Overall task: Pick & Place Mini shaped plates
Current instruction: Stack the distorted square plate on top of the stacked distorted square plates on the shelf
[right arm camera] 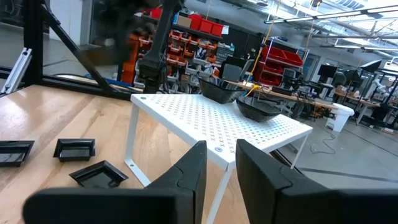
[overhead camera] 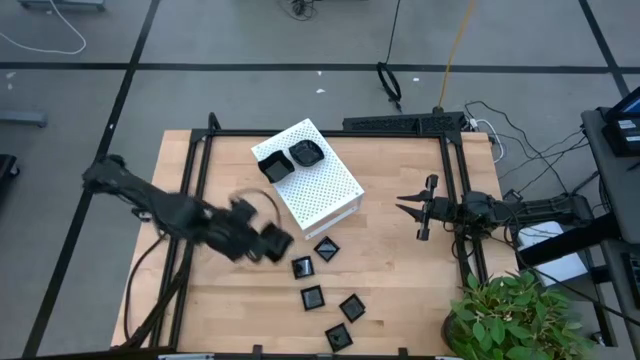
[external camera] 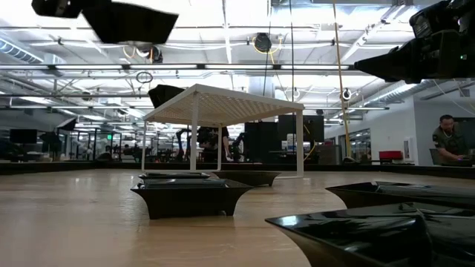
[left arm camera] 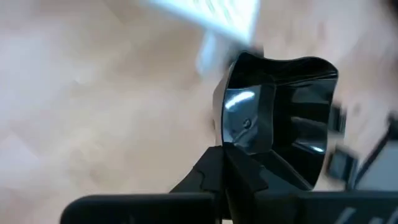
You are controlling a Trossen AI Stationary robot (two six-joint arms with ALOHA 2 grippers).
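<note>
Nearest, five mini shaped plates [overhead camera: 325,287] lie loose on the table [overhead camera: 400,300]. Just beside them the left gripper [overhead camera: 272,243] has its fingers clamped on another black plate [left arm camera: 277,118] (glossy, wavy-rimmed). Beyond stands the white perforated box [overhead camera: 318,185], two plates [overhead camera: 290,160] on top. The right gripper [overhead camera: 408,205] waits near it, fingers apart.

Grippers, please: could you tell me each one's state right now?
Left gripper: shut on a mini plate.
Right gripper: open, empty.
</note>
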